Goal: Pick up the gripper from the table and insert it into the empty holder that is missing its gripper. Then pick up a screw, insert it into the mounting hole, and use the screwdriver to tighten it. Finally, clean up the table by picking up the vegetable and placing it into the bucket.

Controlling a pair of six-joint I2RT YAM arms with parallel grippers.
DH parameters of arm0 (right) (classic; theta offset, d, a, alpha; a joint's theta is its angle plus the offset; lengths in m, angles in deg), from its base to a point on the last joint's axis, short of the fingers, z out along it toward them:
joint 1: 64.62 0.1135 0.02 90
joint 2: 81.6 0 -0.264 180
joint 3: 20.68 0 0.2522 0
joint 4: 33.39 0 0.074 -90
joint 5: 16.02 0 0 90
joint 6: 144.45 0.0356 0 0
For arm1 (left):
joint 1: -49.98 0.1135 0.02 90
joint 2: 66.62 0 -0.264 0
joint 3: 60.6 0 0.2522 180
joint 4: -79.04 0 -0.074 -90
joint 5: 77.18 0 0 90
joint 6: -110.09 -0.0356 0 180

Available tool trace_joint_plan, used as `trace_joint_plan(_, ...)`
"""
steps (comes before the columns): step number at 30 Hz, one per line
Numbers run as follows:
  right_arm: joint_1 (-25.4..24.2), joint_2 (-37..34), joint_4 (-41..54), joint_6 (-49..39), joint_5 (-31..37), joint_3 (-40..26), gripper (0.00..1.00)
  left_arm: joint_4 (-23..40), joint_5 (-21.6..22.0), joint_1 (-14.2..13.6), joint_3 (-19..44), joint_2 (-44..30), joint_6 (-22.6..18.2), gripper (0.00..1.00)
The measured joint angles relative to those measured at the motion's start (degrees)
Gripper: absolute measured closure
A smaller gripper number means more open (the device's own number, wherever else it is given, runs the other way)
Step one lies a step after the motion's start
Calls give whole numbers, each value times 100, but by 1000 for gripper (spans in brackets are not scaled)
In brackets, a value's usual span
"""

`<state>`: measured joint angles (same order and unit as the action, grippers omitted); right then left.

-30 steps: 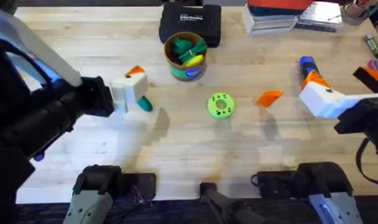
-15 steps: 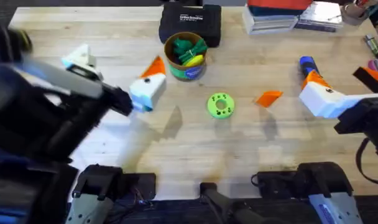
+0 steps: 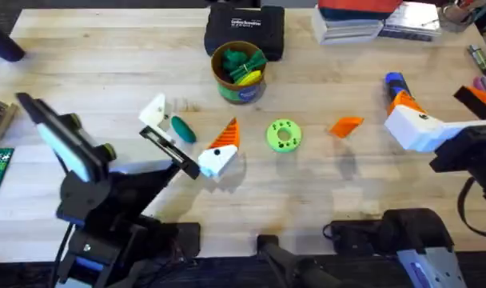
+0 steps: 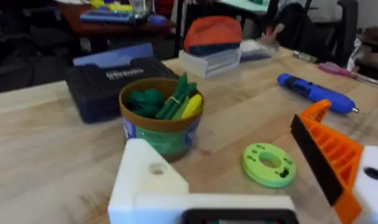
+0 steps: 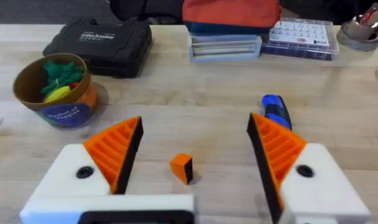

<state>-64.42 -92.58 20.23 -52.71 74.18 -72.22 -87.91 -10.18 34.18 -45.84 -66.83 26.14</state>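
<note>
Gripper-fitting step in hand, I'd judge: the orange gripper piece lies on the counter point(image 3: 107, 80), not yet picked up. Left tool point(image 3: 191, 136) has fingers wide apart, holding nothing, w/ the veg just beside its white finger, prob. between the two. Bucket point(image 3: 240, 74) sits beyond it. Next: close right tool on the orange piece, lift, insert into left tool's empty white holder. Right tool point(image 5: 192, 158) also spread apart, empty, screwdriver point(image 5: 273, 111) just ahead.
</note>
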Motion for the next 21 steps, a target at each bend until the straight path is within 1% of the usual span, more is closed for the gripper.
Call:
trace_joint_plan(3, 0, 0, 0, -2, 0, 0, 8, 359, -5, -83, -64, 0, 81, 15)
trace_joint_plan(4, 0, 0, 0, 0, 0, 0, 8, 387, -10, -94, -64, -5, 92, 16)
trace_joint_plan(7, 0, 0, 0, 0, 0, 0, 8, 388, -18, -165, -64, -4, 148, 15)
trace_joint_plan(21, 0, 0, 0, 0, 0, 0, 8, 388, -18, -170, -64, -4, 171, 15)
